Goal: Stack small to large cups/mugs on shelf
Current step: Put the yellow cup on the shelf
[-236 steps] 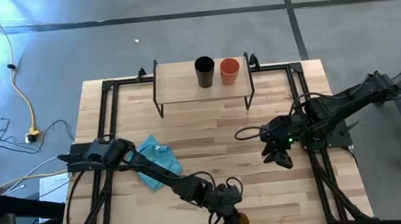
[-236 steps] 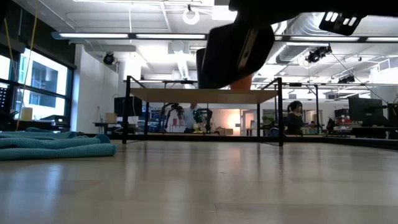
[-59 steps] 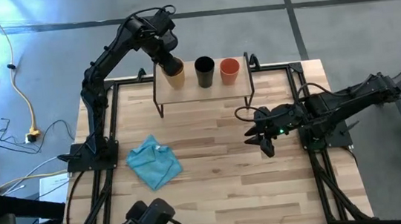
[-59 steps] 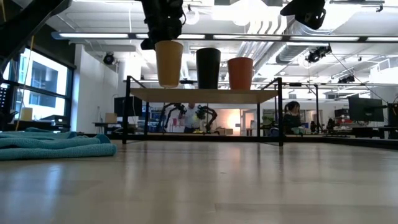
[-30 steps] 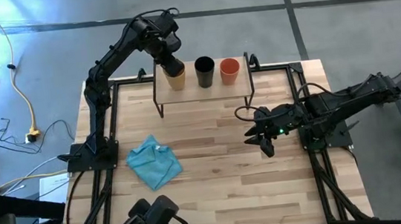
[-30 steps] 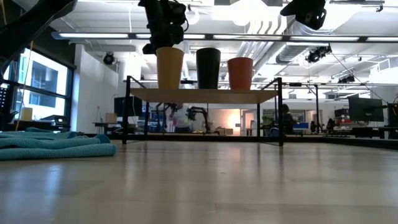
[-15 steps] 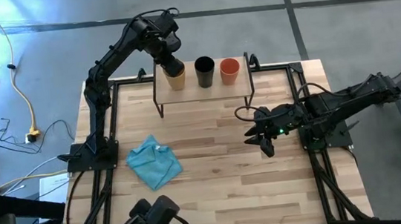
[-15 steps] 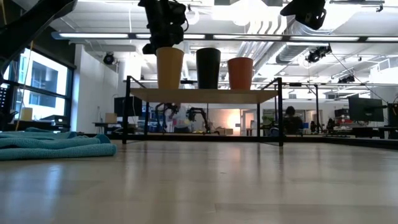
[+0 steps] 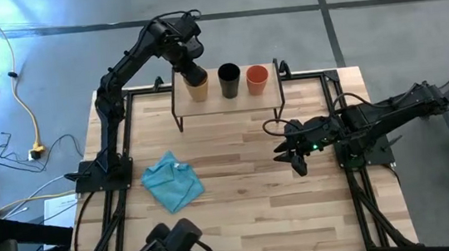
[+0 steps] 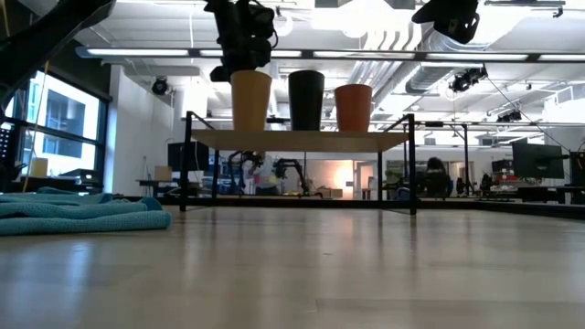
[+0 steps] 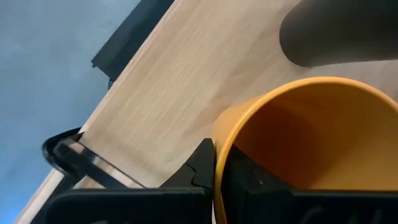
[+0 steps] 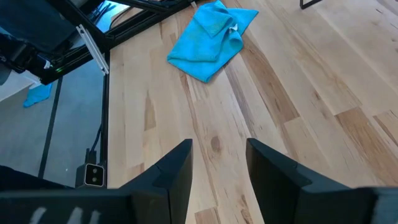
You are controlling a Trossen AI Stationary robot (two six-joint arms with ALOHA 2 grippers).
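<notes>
Three cups stand in a row on the low light-wood shelf (image 9: 226, 100): the yellow-orange cup (image 9: 196, 87) at its left, the black cup (image 9: 230, 81) in the middle and the red cup (image 9: 257, 78) at its right. The low view shows the yellow-orange cup (image 10: 250, 99), the black cup (image 10: 306, 99) and the red cup (image 10: 353, 107) with their bases on the shelf board (image 10: 297, 139). My left gripper (image 9: 189, 62) is above the shelf's left end, shut on the yellow-orange cup. My right gripper (image 9: 295, 158) is open and empty over the table's right middle. My left gripper holds the yellow-orange cup by its rim (image 11: 219, 146), with one finger (image 11: 202, 165) outside the wall and the other inside the cup. The fingers come from above, pointing down. The cup stands upright, its base on the shelf's left part (image 10: 250, 130).
A light blue cloth (image 9: 172, 183) lies crumpled on the table's left middle, also showing in the right wrist view (image 12: 211, 37). The black cup (image 11: 342, 31) stands close beside the held cup. Bare tabletop lies in front of the shelf.
</notes>
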